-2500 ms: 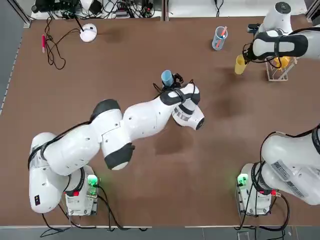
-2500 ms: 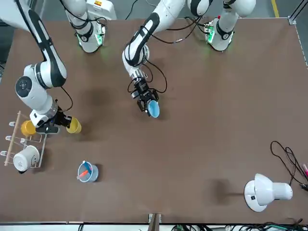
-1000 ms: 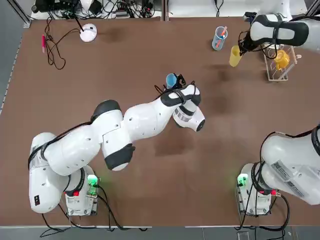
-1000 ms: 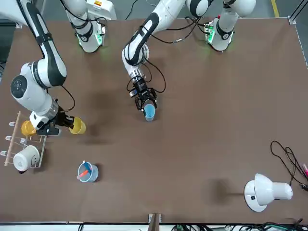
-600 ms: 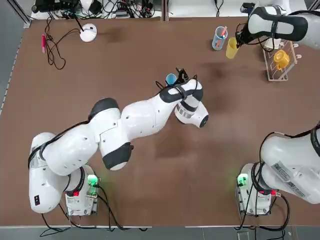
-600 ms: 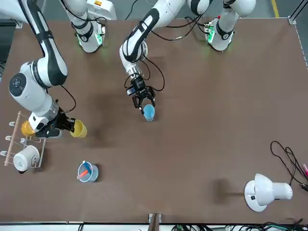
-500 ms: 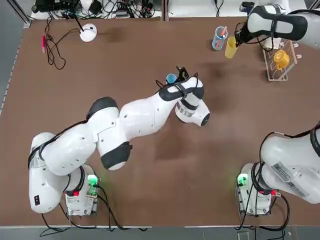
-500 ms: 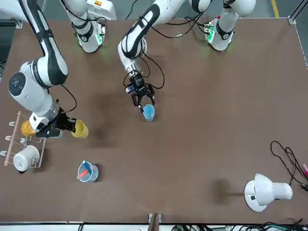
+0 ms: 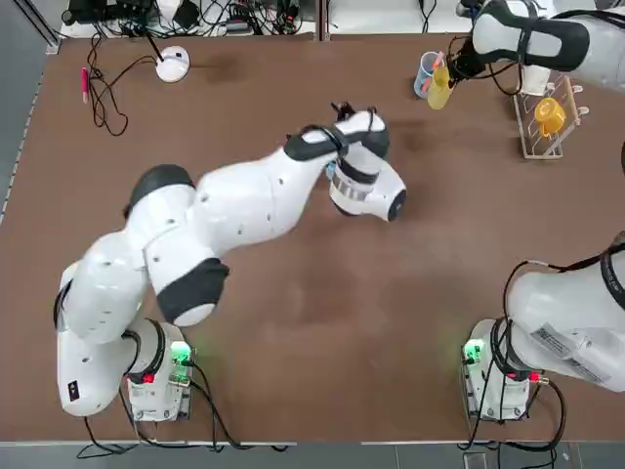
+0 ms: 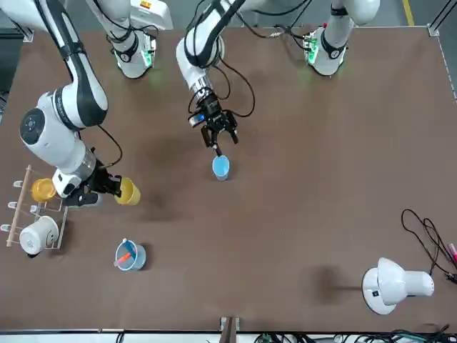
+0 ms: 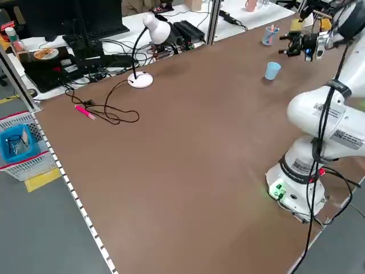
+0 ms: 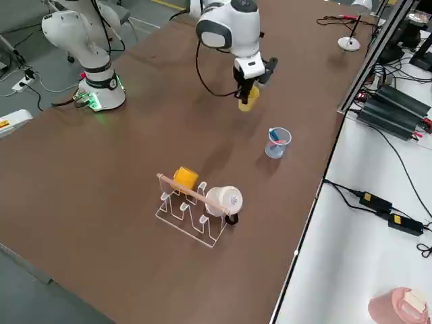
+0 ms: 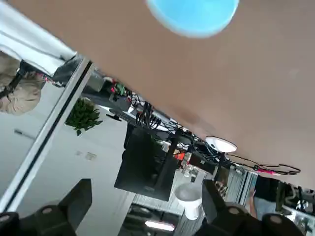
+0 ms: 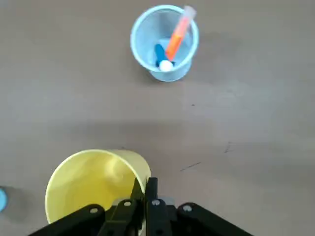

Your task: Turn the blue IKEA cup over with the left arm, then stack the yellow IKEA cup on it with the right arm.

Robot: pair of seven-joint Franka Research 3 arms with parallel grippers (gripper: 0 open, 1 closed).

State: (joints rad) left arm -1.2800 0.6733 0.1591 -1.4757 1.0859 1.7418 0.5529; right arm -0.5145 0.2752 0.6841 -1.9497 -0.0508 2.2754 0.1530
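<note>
The blue IKEA cup (image 10: pixel 221 168) stands by itself mid-table, its wider end up in the left side view (image 11: pixel 272 70). My left gripper (image 10: pixel 218 133) hangs open and empty a short way from it on the robot's side. The left wrist view shows the cup (image 13: pixel 193 14) beyond the spread fingers (image 13: pixel 74 201). In the top view the left arm hides the cup. My right gripper (image 10: pixel 113 187) is shut on the rim of the yellow IKEA cup (image 10: pixel 128 191) and holds it above the table beside the tumbler, seen also as the yellow IKEA cup (image 14: pixel 96 182) (image 9: pixel 439 88) (image 12: pixel 248 98).
A see-through blue tumbler (image 10: pixel 130 255) with an orange and a blue stick stands near the yellow cup. A drying rack (image 12: pixel 192 209) carries an orange-yellow cup (image 12: pixel 184 177) and a white cup (image 12: pixel 224 199). A white desk lamp (image 10: pixel 389 286), its cable and a pink pen (image 9: pixel 85 83) lie at the far left corner.
The left gripper drew up and back from the blue cup, leaving it standing. The right arm carried the yellow cup further toward the table's middle, past the tumbler.
</note>
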